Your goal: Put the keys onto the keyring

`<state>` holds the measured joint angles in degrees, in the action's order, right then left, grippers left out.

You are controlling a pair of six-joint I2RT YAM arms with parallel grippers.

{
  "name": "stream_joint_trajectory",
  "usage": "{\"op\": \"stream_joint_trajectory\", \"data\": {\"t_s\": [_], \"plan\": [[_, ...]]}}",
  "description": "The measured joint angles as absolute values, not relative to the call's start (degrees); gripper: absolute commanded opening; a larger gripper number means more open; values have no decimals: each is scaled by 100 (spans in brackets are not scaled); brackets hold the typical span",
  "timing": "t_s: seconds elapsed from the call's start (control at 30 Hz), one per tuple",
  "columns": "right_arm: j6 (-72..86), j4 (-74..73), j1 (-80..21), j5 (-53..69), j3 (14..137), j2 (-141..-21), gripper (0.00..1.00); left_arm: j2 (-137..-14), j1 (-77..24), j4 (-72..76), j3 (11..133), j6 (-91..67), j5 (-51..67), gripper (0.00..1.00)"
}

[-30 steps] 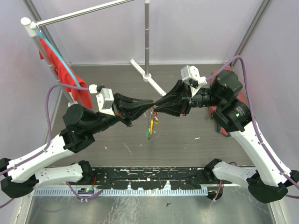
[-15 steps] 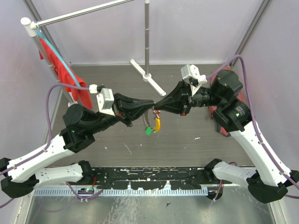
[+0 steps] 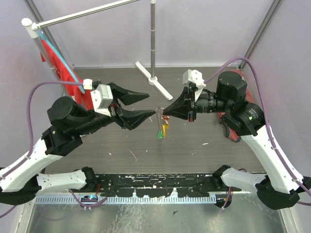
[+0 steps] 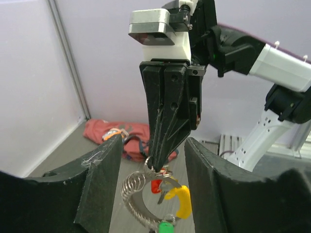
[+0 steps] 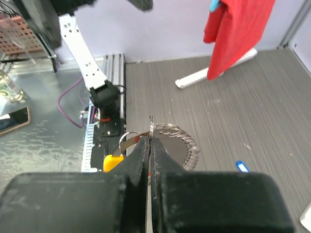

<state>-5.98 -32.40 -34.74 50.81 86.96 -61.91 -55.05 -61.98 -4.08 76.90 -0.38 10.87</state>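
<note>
My right gripper [image 3: 164,112] is shut on the top of the keyring [image 3: 160,122], pinching its small split ring above the table. The silvery coil [image 4: 132,193] hangs below the tips, with the yellow tag [image 4: 182,199] and the green tag [image 4: 166,227] under it. A red key [image 4: 156,187] dangles among them, just below the pinch. My left gripper [image 3: 150,104] is open just to the left, its fingertips stopping short of the keyring without touching it. A blue key [image 5: 241,166] lies on the table.
A red cloth [image 3: 59,65] hangs on the rack at the back left. A white stand base [image 3: 153,80] is at the back centre. A red bag [image 4: 112,137] lies beside the right arm. A black rail [image 3: 155,182] runs along the near edge.
My left gripper has opened, let go of the keyring and drawn back to the left. My right gripper has shut on the keyring, which now hangs from it alone.
</note>
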Motion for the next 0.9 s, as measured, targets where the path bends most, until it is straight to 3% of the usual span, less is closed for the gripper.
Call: {"op": "stream_joint_trajectory", "data": {"t_s": [0.27,0.47,0.9], "plan": [[-1310,-4609,-3476,4552,9030,-6495,1,-5911,-6198,-2484,8683,454,1061,50],[-1507,-5424,-3728,4132,9253,-6801,1,-6407,-6198,-3566,9013,757,1173,54],[-1651,-6163,-4281,3861,9334,-6910,1,-6692,-6198,-4104,8969,1094,1706,41]]}}
